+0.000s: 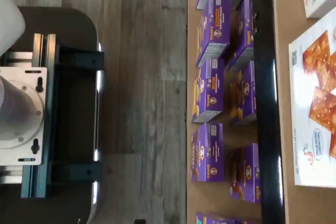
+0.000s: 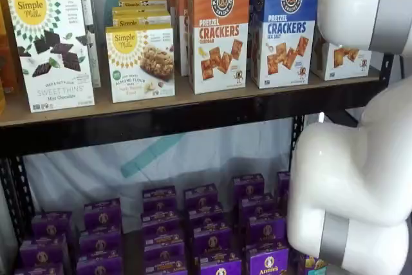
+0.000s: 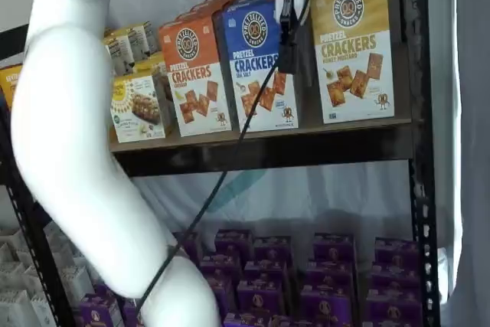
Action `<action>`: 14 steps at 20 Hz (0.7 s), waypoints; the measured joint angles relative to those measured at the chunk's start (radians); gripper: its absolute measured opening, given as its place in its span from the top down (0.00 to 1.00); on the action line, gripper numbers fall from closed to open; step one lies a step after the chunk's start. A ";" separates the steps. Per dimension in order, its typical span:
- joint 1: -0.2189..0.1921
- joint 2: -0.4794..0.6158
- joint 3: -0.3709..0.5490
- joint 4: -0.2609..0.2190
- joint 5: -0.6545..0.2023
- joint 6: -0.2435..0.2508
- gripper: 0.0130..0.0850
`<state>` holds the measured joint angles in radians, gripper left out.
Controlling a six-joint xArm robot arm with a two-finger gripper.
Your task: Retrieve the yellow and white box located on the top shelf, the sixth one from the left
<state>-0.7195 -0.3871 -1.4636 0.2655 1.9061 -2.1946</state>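
The yellow and white box [image 3: 352, 51] stands upright at the right-hand end of the top shelf [image 3: 306, 151], just beside the blue cracker box [image 3: 256, 67]. The pincer [image 3: 287, 65] hangs in front of the gap between those two boxes, seen edge-on. Its fingers are spread as wide as they go and hold nothing.

To do the approach well, the arm should probably shift the pincer to the right until it is centred on the yellow front. It should then go in level, with one finger on each narrow side. The finger on the blue box's side has very little room, so a square, slow entry would avoid nudging the neighbour.

In the other shelf view the white arm [image 2: 360, 178] covers most of the yellow and white box, leaving only its lower white part [image 2: 344, 59] visible. The gap between the fingers cannot be seen directly. The wrist view shows purple boxes [image 1: 210, 93] and part of a cracker box, but which one is unclear.
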 joint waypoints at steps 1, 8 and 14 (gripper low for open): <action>0.004 -0.006 0.006 -0.006 -0.003 0.001 0.00; 0.002 -0.055 0.050 0.009 -0.020 0.006 0.00; -0.082 -0.062 0.033 0.172 -0.015 0.004 0.00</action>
<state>-0.8012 -0.4490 -1.4302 0.4380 1.8913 -2.1904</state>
